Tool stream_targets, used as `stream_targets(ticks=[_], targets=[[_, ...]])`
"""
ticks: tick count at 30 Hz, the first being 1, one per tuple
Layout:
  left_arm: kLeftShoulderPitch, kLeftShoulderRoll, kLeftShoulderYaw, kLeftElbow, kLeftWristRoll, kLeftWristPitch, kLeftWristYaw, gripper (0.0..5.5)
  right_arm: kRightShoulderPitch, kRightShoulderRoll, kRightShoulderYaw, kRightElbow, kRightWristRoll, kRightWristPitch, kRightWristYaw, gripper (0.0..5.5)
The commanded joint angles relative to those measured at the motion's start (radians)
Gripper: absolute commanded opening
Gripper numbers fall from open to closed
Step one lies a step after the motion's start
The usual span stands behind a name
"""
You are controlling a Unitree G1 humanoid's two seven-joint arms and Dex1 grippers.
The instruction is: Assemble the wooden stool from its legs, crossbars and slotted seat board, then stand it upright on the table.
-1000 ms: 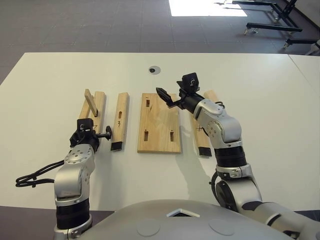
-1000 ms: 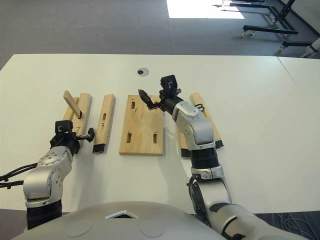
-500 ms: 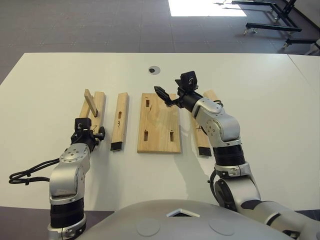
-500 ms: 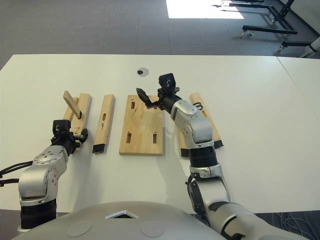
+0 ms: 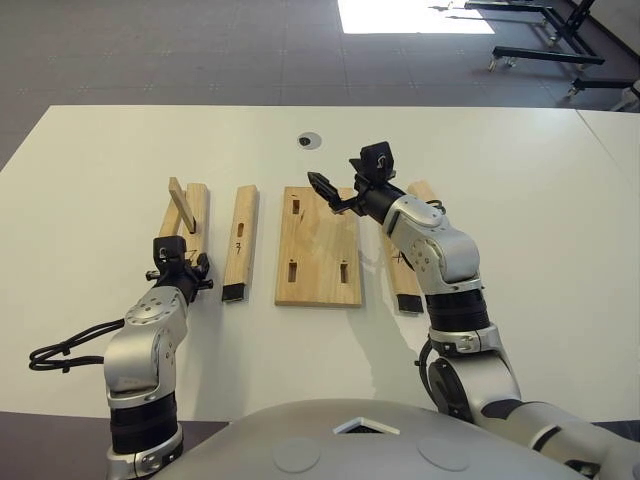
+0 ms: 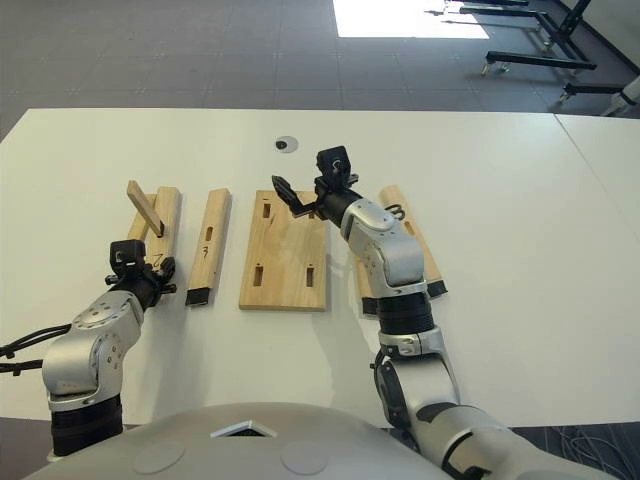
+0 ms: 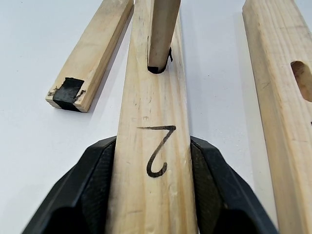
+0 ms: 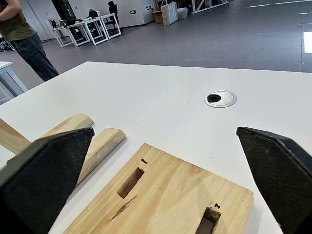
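On the table (image 5: 530, 180), left pincer (image 7: 152, 168) pinches a leg (image 7: 152, 97), right pincer (image 8: 161, 165) spread above seat board (image 5: 318, 245).

The table (image 5: 520, 200) is a broad white slab with a round metal cable grommet (image 5: 309, 140) set into it near the far edge. Just beside it on the right stands a second white table (image 5: 622, 130), with a thin seam between the two. Beyond lies a floor (image 5: 180, 50) of dark grey tiles, and a bright patch of light (image 5: 400, 14) falls across its far side. Black metal frames on casters (image 5: 545, 52) stand on the floor to the far right. The right wrist view looks deep into the hall: pale work tables (image 8: 92, 29) in a row, stacked cartons (image 8: 169, 10) and a small green lit sign (image 8: 132, 11) at the back
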Motion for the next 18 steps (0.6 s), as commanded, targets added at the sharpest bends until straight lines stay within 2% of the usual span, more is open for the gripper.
stream_targets(ticks=[1, 7, 13, 18], targets=[[0.014, 0.008, -0.009, 0.050, 0.003, 0.032, -0.011, 2.05, -0.017, -0.002, -0.002, 0.010, -0.002, -0.007, -0.002, 5.40], [-0.066, 0.057, -0.004, -0.029, 0.013, 0.026, -0.012, 2.05, -0.038, -0.010, -0.008, 0.033, -0.003, -0.016, 0.006, 5.40], [-0.404, 0.166, 0.111, -0.075, -0.059, 0.014, -0.083, 2.05, -0.118, -0.040, -0.036, 0.121, -0.008, -0.055, 0.022, 5.40], [-0.629, 0.222, 0.219, -0.073, -0.250, 0.010, -0.225, 2.05, -0.272, -0.063, -0.168, 0.208, 0.096, 0.005, 0.035, 5.40]])
